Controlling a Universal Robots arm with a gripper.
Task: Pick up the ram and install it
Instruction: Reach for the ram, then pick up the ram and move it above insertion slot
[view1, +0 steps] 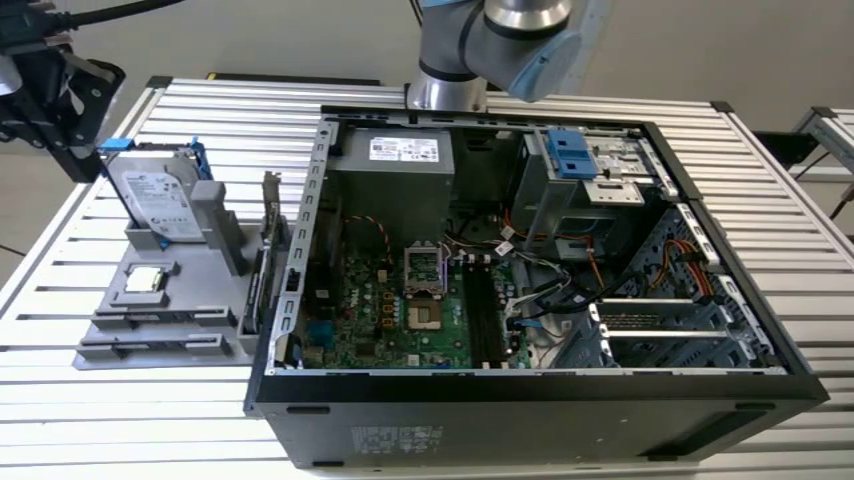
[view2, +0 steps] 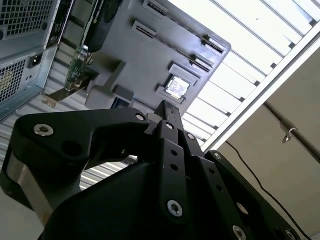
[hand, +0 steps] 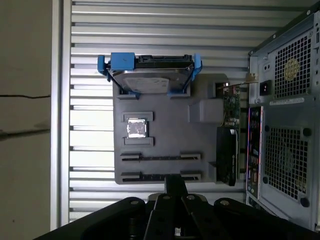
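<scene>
1. A narrow rail of the grey holder tray (hand: 165, 112) is standing empty, with no ram in it. The rail is at the tray's end opposite the hard drive (hand: 150, 82), just past the silver processor chip (hand: 136, 128) sitting mid-tray. A second rail is lying just beside it, nearer the tray's rim; I cannot tell whether that one is filled.
2. A ram stick is usually light and stiff but thin and fragile. It is likely to flex or crack under a twisting load, and its smooth flat faces are offering little grip.
3. The sensible hold seems to be across the two flat faces near mid-length, along the upper edge, with the ends kept free.
4. The gripper (hand: 175, 182) is hanging above the tray, well apart from it. In both wrist views its fingers are pressing together with nothing between them, and they are touching nothing.
5. The open computer case (view1: 534, 390) is lying just beside the tray, on the side where a bracketed card (hand: 227, 150) is standing.
</scene>
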